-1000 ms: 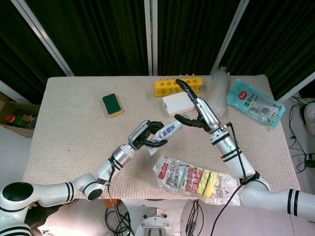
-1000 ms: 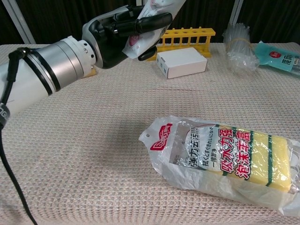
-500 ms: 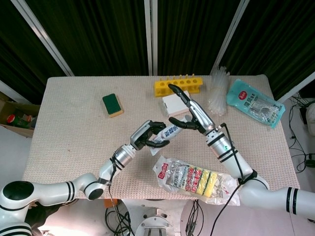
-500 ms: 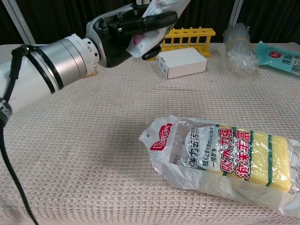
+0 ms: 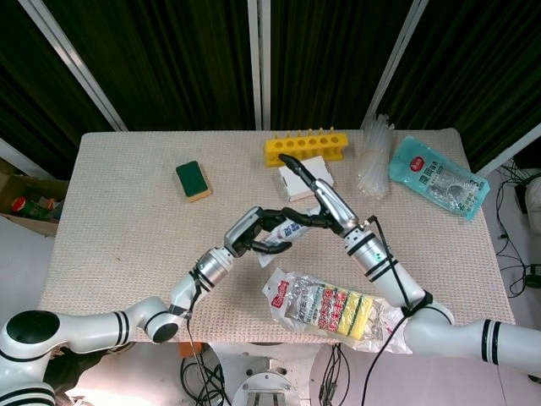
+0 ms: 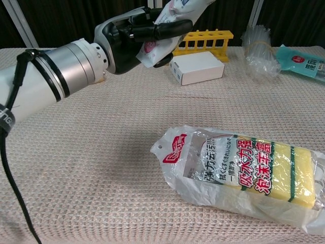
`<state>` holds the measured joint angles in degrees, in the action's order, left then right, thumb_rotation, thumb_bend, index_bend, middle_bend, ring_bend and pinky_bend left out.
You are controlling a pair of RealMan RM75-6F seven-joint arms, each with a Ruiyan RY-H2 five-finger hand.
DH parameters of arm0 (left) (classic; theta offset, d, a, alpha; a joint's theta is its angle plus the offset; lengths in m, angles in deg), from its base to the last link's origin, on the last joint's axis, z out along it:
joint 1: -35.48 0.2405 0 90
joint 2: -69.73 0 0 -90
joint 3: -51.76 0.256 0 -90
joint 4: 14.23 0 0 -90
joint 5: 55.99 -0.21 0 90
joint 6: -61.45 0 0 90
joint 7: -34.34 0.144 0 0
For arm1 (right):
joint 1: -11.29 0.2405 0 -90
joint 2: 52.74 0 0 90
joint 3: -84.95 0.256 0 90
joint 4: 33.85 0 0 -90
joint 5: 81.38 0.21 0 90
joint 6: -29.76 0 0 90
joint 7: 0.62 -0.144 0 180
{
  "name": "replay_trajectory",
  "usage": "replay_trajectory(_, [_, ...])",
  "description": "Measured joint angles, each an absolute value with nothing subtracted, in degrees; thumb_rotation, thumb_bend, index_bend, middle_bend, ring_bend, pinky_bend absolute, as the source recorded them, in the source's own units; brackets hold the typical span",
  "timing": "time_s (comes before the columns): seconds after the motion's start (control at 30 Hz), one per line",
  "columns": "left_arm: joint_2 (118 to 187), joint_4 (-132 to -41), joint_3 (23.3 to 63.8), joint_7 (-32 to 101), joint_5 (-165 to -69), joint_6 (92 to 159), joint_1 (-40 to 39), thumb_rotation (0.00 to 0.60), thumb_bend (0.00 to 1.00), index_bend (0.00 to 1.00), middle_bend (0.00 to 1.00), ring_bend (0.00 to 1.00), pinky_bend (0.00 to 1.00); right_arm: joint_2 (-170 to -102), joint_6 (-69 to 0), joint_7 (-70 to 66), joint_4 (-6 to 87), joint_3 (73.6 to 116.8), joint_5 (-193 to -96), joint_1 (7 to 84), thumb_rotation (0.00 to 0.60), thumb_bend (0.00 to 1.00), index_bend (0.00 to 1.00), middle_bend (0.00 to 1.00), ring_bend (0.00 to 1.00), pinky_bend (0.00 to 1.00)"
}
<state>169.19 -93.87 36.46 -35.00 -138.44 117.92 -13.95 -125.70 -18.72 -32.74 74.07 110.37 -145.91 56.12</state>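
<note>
Your left hand [image 5: 252, 233] holds the small white packet [image 5: 287, 230] up above the table, fingers wrapped round its lower end, while your right hand [image 5: 319, 205] meets the packet's upper end with its thumb side and the other fingers stretched out straight. It looks light, soft and crinkly, likely slick film, so take it across the flat body rather than by an edge.
</note>
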Motion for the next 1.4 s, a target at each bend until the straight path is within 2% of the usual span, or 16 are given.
replay_trajectory(0.5, [168.98,-94.18,36.71,-32.19,-138.07,117.38,-14.02,0.600,0.37,0.83,0.97,0.80,0.83,-129.08,-18.65,-33.56,72.30,109.86,-146.40,57.48,0.184,0.00,0.00,0.00,0.00,0.00])
replay_trajectory(1.2, [168.77,-94.71,36.58,-16.08,-133.86,114.85,-14.42,0.600,0.40,0.86,1.00,0.82,0.84,-137.11,-18.76,-31.58,67.95,109.39,-146.43,61.49,0.181,0.00,0.00,0.00,0.00,0.00])
replay_trajectory(1.4, [167.29,-95.37,36.55,-17.34,-133.56,114.21,-13.69,0.600,0.40,0.86,0.99,0.82,0.84,-135.24,-21.57,-31.57,69.41,110.75,-147.27,60.13,0.181,0.00,0.00,0.00,0.00,0.00])
